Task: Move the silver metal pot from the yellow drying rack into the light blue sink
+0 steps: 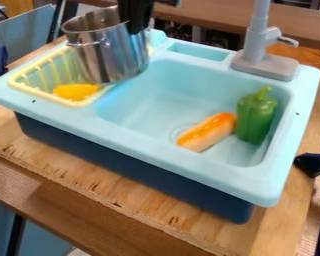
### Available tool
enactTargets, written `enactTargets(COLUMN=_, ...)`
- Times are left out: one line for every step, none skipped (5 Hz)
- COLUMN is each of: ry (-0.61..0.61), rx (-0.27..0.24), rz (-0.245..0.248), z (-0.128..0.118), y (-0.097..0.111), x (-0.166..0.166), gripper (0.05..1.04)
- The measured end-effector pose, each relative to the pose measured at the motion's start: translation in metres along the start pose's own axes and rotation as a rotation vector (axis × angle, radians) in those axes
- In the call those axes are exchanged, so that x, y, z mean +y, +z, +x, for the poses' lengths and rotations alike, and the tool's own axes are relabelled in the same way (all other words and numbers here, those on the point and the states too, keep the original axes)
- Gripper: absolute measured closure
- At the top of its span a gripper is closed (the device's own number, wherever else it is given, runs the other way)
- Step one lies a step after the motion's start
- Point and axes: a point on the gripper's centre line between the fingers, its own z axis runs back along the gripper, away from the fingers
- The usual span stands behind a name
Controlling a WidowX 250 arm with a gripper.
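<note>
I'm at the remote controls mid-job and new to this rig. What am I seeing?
This one picture is from a fixed camera, looking down at a slant. The black gripper belongs to a robot arm. It is at the rim of a tilted metal pot; whether it grips firmly, I cannot tell. Below is a pale yellow rack with a yellow item inside. The light-blue toy sink holds a green pepper and a long orange-topped item.

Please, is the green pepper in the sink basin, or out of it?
In. The green pepper is within the walls of the sink basin, beside the orange-topped toy food.
</note>
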Motion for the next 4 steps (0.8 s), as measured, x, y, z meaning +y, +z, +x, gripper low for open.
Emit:
enactTargets(ry=-0.067, rx=0.019, rz=-0.022, z=0.011, y=-0.013, x=-0.018, gripper=1.030)
enactTargets(ry=-0.100, rx=0.009, rz=-0.070, z=0.023, y=-0.024, x=-0.027, gripper=1.031)
enactTargets(ry=-0.120, rx=-0.009, rz=-0.107, z=0.034, y=-0.030, x=-0.038, gripper=1.031)
enactTargets(ry=-0.164, rx=-0.012, rz=-0.119, z=0.040, y=-0.033, x=-0.055, gripper=1.031)
